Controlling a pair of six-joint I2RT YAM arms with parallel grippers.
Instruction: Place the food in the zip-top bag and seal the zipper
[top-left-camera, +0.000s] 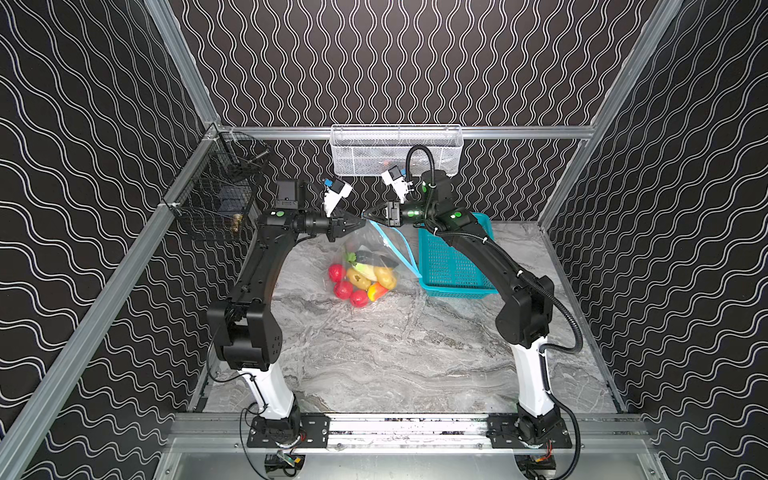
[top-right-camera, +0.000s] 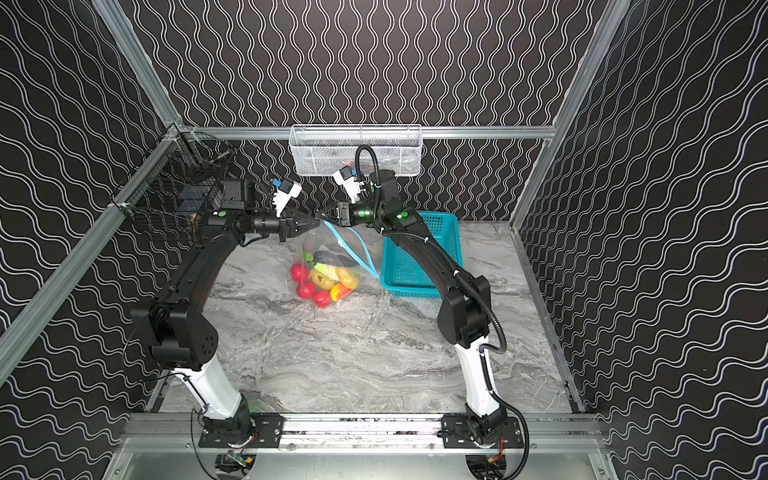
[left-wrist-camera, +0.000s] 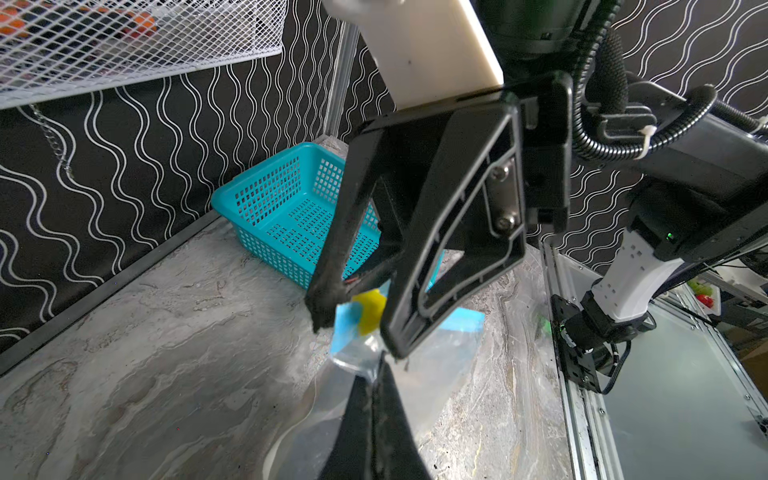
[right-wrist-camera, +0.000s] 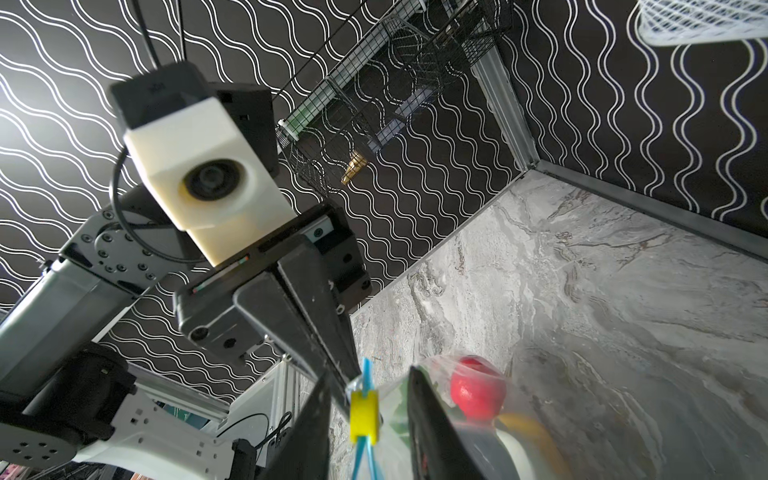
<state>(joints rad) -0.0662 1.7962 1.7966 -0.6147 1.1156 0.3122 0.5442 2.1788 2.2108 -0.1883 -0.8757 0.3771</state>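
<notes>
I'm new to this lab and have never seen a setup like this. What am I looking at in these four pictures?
Two robot arms stand at a marble table, each ending in a two-fingered gripper. Both top views come from one camera pair overhead. The other two pictures come from small cameras on the arms' wrists. On the table are a teal basket and a clear bag with toy food inside. The left gripper is shut on the bag's top corner, holding it up. The right gripper is open, its fingers on either side of the yellow slider on the blue zipper.
</notes>
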